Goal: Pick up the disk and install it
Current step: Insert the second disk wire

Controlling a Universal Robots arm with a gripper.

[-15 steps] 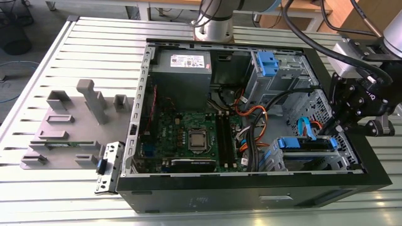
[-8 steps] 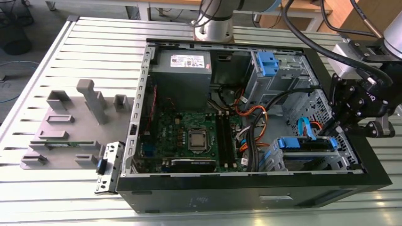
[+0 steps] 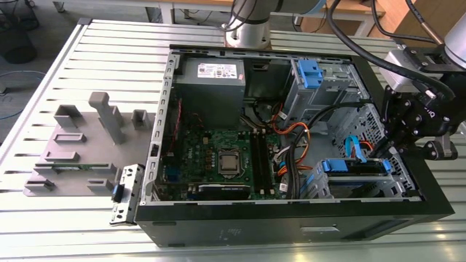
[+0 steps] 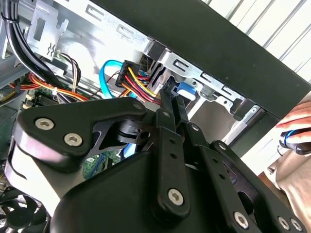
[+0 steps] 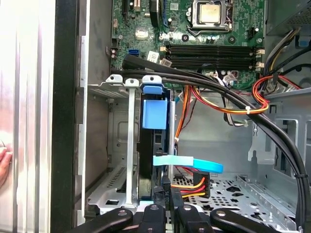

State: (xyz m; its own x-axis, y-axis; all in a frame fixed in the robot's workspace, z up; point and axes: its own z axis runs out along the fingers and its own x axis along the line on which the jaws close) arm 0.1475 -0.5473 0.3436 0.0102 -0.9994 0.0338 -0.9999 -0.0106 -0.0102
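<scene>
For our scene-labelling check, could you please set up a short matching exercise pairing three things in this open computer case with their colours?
Things:
1. power supply box
2. motherboard
3. disk carrier in the drive cage

Colours:
A. green
B. blue
C. grey

Pairs: 1-C, 2-A, 3-B

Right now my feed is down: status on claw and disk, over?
Claw at drive cage, fingers together. Disk upright in bay, blue carrier tab up. Cables crowd the bay. A hand beside the case.
</scene>
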